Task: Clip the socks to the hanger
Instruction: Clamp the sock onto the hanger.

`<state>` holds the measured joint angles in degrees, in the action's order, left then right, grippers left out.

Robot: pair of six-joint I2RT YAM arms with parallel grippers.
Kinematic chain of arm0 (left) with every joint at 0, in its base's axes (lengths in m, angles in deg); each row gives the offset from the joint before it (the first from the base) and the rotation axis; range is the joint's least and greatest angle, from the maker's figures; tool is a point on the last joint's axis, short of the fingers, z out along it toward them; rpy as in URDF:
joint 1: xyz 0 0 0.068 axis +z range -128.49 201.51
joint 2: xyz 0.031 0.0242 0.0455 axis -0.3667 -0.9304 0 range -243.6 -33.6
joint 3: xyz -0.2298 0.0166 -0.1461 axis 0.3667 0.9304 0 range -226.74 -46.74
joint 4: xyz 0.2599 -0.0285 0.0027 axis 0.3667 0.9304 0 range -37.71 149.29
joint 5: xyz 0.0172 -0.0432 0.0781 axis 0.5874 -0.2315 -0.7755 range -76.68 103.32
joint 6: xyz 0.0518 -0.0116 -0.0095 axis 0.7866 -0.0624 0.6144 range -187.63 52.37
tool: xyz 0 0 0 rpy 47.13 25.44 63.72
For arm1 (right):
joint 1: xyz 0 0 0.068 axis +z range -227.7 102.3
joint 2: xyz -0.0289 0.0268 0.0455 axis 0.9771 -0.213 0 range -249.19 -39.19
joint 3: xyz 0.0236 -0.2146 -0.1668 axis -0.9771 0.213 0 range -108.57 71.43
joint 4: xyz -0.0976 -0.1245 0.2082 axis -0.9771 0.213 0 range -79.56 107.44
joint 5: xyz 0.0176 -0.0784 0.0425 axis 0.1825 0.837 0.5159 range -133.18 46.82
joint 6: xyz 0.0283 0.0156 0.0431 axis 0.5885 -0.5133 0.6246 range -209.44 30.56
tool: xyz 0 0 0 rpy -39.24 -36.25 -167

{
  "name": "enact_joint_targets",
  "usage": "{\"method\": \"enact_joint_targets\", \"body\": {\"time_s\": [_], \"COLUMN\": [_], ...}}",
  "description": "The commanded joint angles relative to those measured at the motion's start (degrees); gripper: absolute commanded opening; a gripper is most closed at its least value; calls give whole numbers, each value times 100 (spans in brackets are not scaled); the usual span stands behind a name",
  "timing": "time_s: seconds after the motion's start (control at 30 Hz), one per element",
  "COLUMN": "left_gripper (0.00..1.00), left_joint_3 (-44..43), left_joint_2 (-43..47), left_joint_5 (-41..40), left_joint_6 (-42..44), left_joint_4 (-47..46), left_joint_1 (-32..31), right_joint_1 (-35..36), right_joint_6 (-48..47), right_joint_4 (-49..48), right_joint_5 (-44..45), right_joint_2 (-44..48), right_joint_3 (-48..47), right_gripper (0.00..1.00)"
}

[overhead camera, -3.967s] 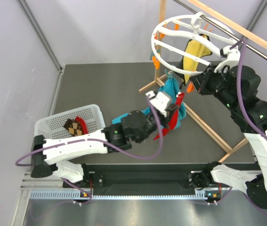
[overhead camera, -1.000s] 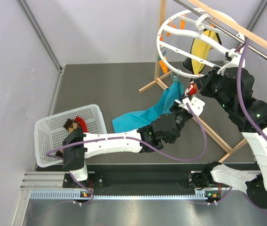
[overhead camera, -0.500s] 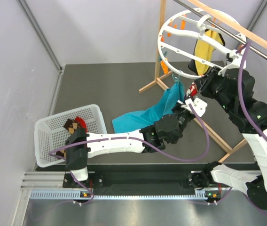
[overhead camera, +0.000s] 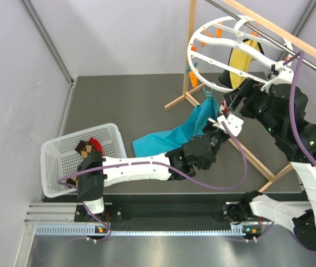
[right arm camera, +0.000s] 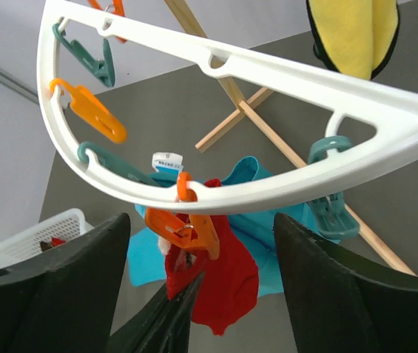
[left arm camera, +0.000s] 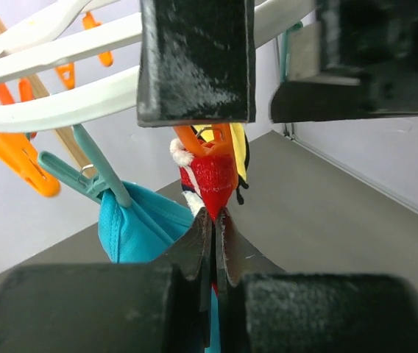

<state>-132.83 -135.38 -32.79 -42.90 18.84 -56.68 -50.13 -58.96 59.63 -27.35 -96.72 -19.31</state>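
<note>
The white ring hanger [overhead camera: 202, 41] hangs from the wooden rail, its rim [right arm camera: 282, 187] crossing the right wrist view. An orange clip [right arm camera: 187, 232] on the rim bites the top of a red sock [right arm camera: 227, 283]. My left gripper [left arm camera: 213, 215] is shut on that red sock [left arm camera: 213, 180] just below the clip [left arm camera: 207, 141]. My right gripper [right arm camera: 202, 220] is open, with a finger on either side of the clip and touching nothing. In the top view both grippers, left [overhead camera: 225, 118] and right [overhead camera: 237, 103], meet under the ring. Another red sock [overhead camera: 95, 144] and a checkered sock [overhead camera: 84, 149] lie in the basket.
The white mesh basket [overhead camera: 63, 146] stands at the near left. A teal cloth [overhead camera: 174, 133] hangs from a teal clip down to the table. A yellow cloth [overhead camera: 245, 58] hangs at the ring's far side. The wooden rail frame [overhead camera: 241, 147] runs behind and to the right.
My right gripper has opened and let go of the orange clip, which now grips the red sock. The hanger has swung slightly. The left arm has moved sideways.
</note>
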Motion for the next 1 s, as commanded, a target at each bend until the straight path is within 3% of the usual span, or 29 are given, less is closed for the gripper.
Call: {"method": "enact_joint_targets", "body": {"time_s": [0.0, 0.13, 0.37, 0.73, 0.97], "left_gripper": [0, 0, 0, 0, 0], "left_joint_3": [83, 267, 671, 751, 637], "left_joint_2": [290, 579, 1265, 2074, 2223], "left_joint_5": [-232, -443, -189, 1602, 2341], "left_joint_6": [-240, -591, -2050, -3237, -3624], "left_joint_4": [-303, -83, 1041, 2421, 3125], "left_joint_1": [-12, 76, 603, 1508, 1991], "right_joint_1": [-50, -42, -50, -42, -42], "right_joint_6": [-165, -612, -1132, -1246, -1255], "right_joint_4": [11, -5, 125, 267, 434], "right_joint_5": [-142, -702, -1434, -2304, -2384], "right_joint_2": [146, 330, 551, 621, 533], "right_joint_3": [-84, -155, -488, -638, -717], "right_gripper": [79, 87, 87, 81, 80]}}
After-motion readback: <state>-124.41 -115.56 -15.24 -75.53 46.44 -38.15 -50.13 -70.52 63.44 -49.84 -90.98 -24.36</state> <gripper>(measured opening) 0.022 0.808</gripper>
